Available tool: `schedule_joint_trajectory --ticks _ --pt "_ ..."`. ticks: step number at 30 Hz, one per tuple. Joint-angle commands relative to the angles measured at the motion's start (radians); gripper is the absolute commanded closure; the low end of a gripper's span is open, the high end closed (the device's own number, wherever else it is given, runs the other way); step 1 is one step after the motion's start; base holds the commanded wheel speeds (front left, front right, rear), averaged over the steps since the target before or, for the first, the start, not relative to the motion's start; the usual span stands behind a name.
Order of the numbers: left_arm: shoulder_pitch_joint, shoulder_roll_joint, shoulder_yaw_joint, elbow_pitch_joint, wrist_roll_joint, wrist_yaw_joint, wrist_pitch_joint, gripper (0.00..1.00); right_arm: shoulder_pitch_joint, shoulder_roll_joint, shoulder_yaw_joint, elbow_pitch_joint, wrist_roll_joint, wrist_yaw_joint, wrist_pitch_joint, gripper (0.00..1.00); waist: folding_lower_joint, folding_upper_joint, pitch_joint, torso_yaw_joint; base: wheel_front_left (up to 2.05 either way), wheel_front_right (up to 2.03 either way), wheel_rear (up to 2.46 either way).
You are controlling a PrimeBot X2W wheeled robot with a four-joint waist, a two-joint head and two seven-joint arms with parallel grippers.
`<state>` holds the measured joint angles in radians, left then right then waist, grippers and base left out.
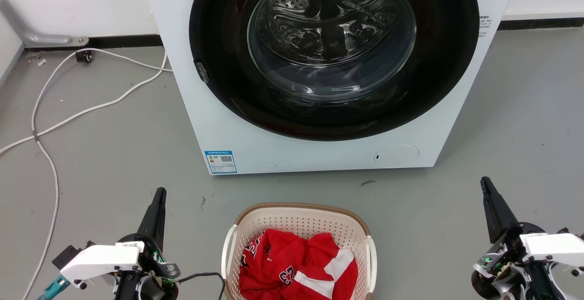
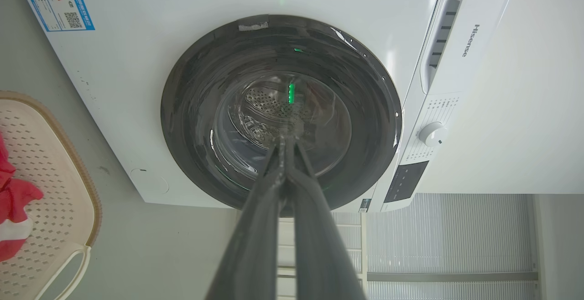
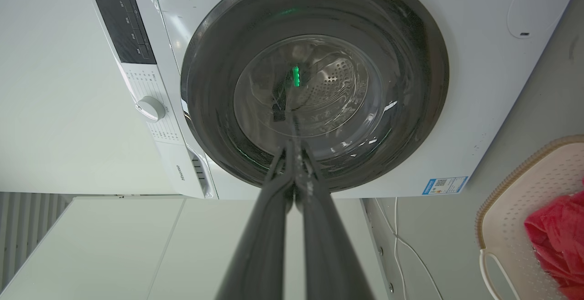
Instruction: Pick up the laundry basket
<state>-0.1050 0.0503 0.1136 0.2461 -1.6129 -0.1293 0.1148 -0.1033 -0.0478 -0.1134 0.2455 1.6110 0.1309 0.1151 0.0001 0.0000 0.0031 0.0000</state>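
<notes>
The laundry basket [image 1: 299, 221] stands on the grey floor at the bottom middle of the head view, cream with perforated walls, a brown rim and white side handles. A red and white jersey [image 1: 296, 268] lies inside it. My left gripper [image 1: 159, 193] is shut, off the basket's left side and apart from it. My right gripper [image 1: 485, 182] is shut too, well off the basket's right side. The basket [image 2: 50, 190] sits at the left edge of the left wrist view, where the gripper [image 2: 285, 142] points at the washer door. In the right wrist view the basket [image 3: 515, 218] is at the lower right, beside my gripper [image 3: 292, 147].
A white front-loading washing machine [image 1: 319, 154] with a dark round glass door [image 1: 333, 49] stands just behind the basket. White cables [image 1: 50, 126] trail over the floor at the left. Bare grey floor lies on both sides of the basket.
</notes>
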Motion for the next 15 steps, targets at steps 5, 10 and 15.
schedule_joint_trajectory --ticks 5,10,15 --pt "-0.008 -0.001 0.002 0.0 0.0 -0.005 0.002 1.0 -0.011 -0.004 -0.001 0.001 0.004 0.0 0.001 1.0 -0.0001 0.0 0.0 0.0 0.0 0.0 0.0" --pt "0.004 -0.001 -0.001 0.006 0.0 0.0 -0.002 0.0 0.004 0.001 0.001 0.006 -0.001 0.0 -0.002 0.0 -0.0001 0.0 0.0 0.0 0.0 0.0 0.0" --pt "0.019 -0.003 -0.007 0.007 0.014 0.001 -0.02 0.0 0.02 0.002 0.008 0.015 -0.016 0.0 -0.019 0.0 0.0 0.0 0.001 0.0 0.0 0.0 0.0"
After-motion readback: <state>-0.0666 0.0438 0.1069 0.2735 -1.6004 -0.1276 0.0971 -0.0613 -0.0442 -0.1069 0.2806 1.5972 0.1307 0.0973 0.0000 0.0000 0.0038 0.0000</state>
